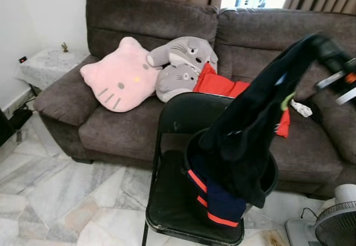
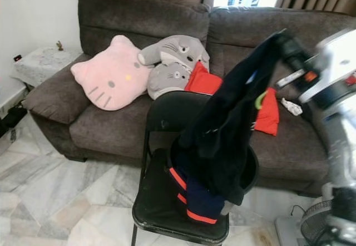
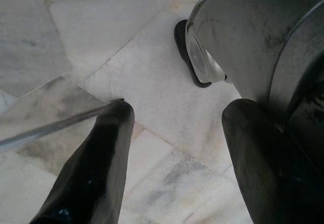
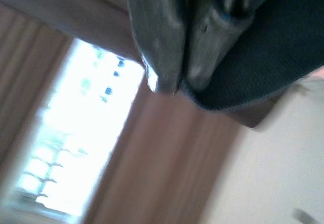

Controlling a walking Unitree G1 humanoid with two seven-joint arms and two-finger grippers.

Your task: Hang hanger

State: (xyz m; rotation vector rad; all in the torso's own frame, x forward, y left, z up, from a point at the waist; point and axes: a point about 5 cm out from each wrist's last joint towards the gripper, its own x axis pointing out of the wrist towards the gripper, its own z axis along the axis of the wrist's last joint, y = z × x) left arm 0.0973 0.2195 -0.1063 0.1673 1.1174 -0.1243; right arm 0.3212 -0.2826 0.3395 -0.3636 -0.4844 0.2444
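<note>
— Before the brown sofa (image 1: 139, 118), what fills the black folding chair (image 1: 178, 201)?
— A dark garment (image 1: 250, 140), lifted toward 2 o'clock by the right gripper (image 2: 286, 43), fingers clamped on it; green print (image 2: 260, 99) peeks out. Left gripper (image 3: 174, 148) hangs spread wide over the floor

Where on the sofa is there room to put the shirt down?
Bare cushion lies in front of the pink cat pillow, by the sofa arm. The middle is crowded by the grey plush and red cloth. The chair holds a basket.
</note>
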